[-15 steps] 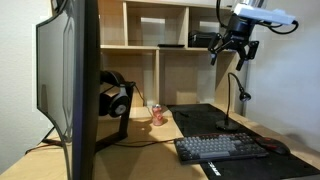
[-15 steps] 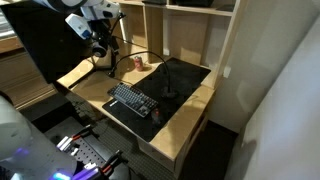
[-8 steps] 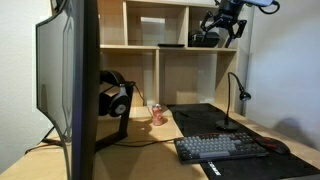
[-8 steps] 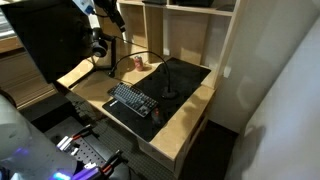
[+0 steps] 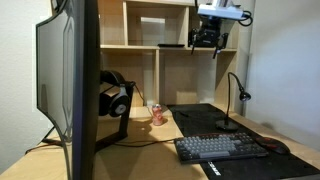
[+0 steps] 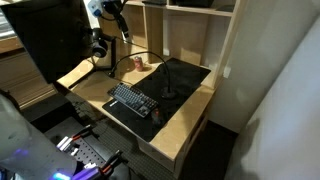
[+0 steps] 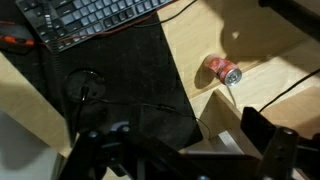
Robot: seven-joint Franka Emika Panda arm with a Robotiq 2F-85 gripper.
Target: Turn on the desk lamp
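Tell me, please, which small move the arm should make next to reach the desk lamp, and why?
Probably lower the gripper toward the desk lamp. In an exterior view the gripper hangs high, level with the shelf, well above the lamp and touching nothing. The lamp stands on the dark mat near the keyboard.

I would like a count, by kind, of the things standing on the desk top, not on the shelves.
Monitor: 1
Headphones: 1
Keyboard: 1
Desk lamp: 1
Red can: 1
Desk mat: 1
Computer mouse: 1
Total that I can make out: 7
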